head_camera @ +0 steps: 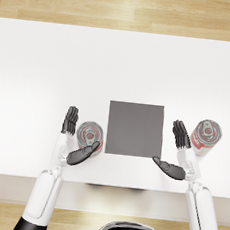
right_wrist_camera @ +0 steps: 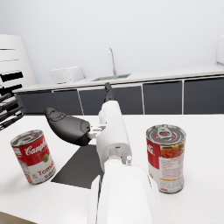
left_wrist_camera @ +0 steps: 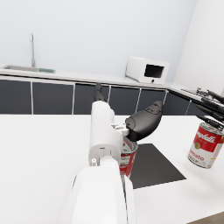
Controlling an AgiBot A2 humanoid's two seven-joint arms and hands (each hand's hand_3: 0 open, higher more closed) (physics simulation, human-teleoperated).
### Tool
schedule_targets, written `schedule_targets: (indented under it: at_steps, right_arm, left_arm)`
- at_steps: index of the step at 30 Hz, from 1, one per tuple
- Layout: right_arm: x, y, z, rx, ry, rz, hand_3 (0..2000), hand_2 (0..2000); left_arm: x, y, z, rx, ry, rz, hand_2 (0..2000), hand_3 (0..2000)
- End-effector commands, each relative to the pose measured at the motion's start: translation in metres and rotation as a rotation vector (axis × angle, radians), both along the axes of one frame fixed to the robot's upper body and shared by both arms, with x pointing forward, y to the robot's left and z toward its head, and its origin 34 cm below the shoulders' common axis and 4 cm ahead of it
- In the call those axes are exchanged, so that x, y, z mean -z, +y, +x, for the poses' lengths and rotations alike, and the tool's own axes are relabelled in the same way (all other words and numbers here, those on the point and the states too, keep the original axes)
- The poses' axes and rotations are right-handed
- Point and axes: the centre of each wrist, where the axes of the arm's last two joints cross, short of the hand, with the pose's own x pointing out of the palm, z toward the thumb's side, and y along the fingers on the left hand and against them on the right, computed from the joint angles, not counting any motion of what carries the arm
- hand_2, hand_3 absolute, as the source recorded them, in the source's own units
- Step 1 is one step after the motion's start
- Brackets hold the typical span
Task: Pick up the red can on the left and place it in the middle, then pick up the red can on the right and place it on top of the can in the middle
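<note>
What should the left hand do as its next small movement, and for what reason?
Probably close the left hand on the left can. The can stands upright between fingers and thumb, still beside the dark mat, and the hand looks open around it, not yet gripping. The right hand is open beside the right can.

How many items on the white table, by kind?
Red-labelled metal soup cans: 2, the left can between the left hand's fingers and thumb, the right can just outside the right hand
Dark grey square mat: 1, between the cans
Total: 3
</note>
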Motion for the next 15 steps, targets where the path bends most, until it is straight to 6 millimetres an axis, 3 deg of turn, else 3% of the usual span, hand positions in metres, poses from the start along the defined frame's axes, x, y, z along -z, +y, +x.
schedule_targets:
  at_steps: [1, 15]
  right_arm:
    - [0.0, 0.0, 0.0, 0.0, 0.0, 0.0, 0, 0]
    - [0.0, 0.0, 0.0, 0.0, 0.0, 0.0, 0, 0]
  left_arm:
    - [0.0, 0.0, 0.0, 0.0, 0.0, 0.0, 0, 0]
    - [0.0, 0.0, 0.0, 0.0, 0.0, 0.0, 0, 0]
